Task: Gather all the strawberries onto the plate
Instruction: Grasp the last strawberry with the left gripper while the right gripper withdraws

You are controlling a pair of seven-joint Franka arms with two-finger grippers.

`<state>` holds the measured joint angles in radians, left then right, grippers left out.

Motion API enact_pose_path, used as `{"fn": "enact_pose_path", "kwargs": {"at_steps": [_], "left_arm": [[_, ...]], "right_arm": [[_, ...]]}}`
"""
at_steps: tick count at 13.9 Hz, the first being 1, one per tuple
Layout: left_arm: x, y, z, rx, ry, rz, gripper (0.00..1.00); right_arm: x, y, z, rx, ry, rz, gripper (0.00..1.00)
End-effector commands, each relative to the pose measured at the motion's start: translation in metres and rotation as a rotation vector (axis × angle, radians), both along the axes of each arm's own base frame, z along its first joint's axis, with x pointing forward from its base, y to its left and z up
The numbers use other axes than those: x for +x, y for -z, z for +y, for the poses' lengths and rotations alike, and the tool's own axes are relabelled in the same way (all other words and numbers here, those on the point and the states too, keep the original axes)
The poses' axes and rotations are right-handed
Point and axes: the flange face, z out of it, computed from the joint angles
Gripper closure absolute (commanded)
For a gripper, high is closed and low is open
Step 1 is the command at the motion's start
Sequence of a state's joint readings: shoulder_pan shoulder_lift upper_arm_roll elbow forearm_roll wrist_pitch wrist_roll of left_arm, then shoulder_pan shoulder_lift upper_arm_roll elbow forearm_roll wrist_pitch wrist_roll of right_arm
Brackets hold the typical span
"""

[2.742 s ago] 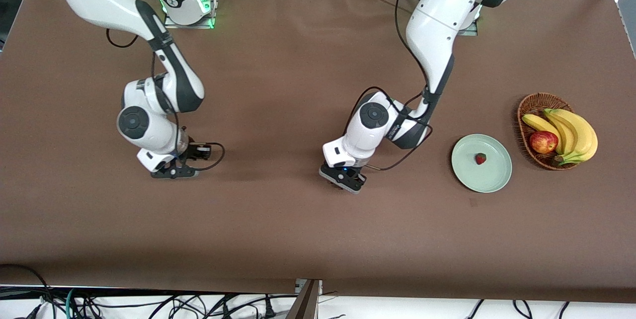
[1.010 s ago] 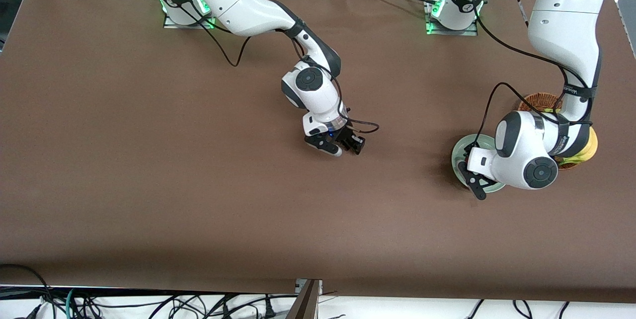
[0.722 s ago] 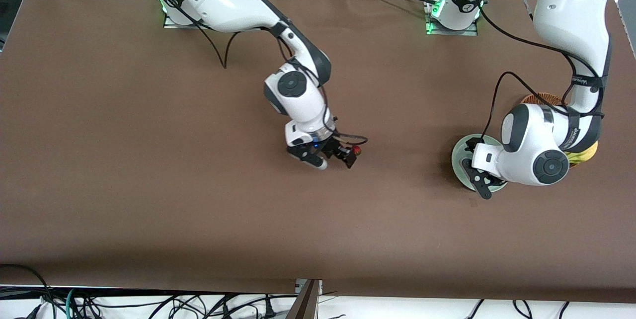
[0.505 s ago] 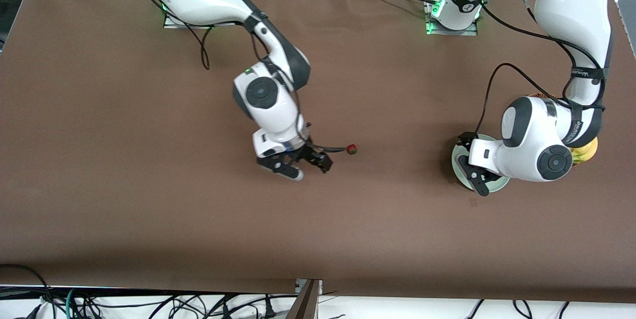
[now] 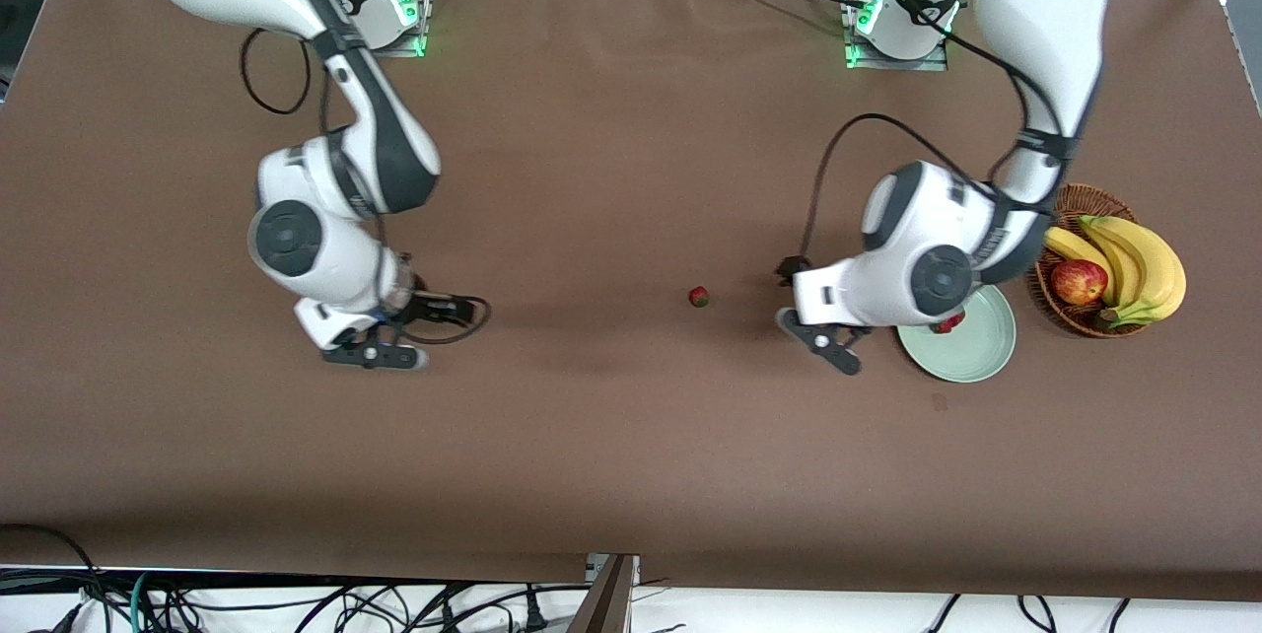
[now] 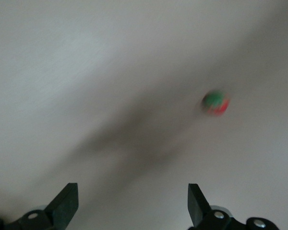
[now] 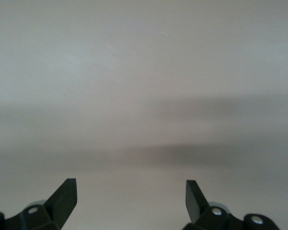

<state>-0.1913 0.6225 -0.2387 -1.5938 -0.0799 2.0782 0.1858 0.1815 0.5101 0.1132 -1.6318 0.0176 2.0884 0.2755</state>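
Observation:
One strawberry (image 5: 698, 296) lies on the brown table, between the two grippers, much nearer the left one. It also shows in the left wrist view (image 6: 215, 102), ahead of my open, empty left gripper (image 6: 132, 206). In the front view the left gripper (image 5: 833, 349) hangs low between that berry and the mint-green plate (image 5: 981, 352). The left arm hides part of the plate; a second strawberry (image 5: 949, 323) peeks out on it. A third berry shows beside it. My right gripper (image 5: 370, 355) is open and empty (image 7: 131, 201) over bare table toward the right arm's end.
A brown wicker basket (image 5: 1070, 199) with bananas (image 5: 1134, 263) and a red apple (image 5: 1078, 280) stands beside the plate at the left arm's end.
The right gripper brought a strawberry to the table's middle, let it go, and pulled back toward its own end. The left gripper moved off the plate toward that berry.

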Motion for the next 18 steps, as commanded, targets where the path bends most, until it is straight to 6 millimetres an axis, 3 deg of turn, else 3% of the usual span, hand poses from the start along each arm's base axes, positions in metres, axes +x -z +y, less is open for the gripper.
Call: {"fn": "enact_pose_path", "kwargs": {"at_steps": [1,2,5,8,11,12,14,15,17,18], "left_arm": [[-0.012,0.037,-0.054,-0.020,-0.148,-0.055,0.00],[-0.018,0.047,-0.073,-0.025,-0.190,-0.070,0.00],[-0.029,0.073,-0.095,-0.032,-0.271,-0.094,0.00],[-0.046,0.091,-0.103,-0.010,-0.276,-0.077,0.06],[-0.051,0.094,-0.106,0.002,-0.259,-0.077,0.39],[-0.051,0.095,-0.105,0.004,-0.261,-0.074,0.66],[-0.047,0.089,-0.099,0.004,-0.268,-0.075,0.82],[-0.044,0.083,-0.096,0.007,-0.270,-0.074,0.84],[-0.038,0.062,-0.079,0.045,-0.257,-0.027,0.94],[-0.032,0.049,-0.063,0.060,-0.243,-0.008,0.99]], "right_arm": [[-0.019,-0.019,-0.067,0.000,-0.126,0.044,0.00],[-0.024,-0.027,-0.093,-0.002,-0.134,0.056,0.00],[-0.046,-0.058,-0.150,-0.020,-0.096,0.079,0.00],[-0.071,-0.114,-0.177,-0.035,-0.055,0.093,0.00],[-0.100,-0.177,-0.187,-0.078,-0.060,0.087,0.00],[-0.107,-0.196,-0.190,-0.106,-0.074,0.072,0.00],[-0.113,-0.232,-0.207,-0.130,-0.094,0.066,0.00],[-0.110,-0.251,-0.209,-0.128,-0.104,0.058,0.00],[-0.105,-0.271,-0.210,-0.130,-0.092,0.050,0.00],[-0.105,-0.268,-0.214,-0.124,-0.075,0.070,0.00]]}}
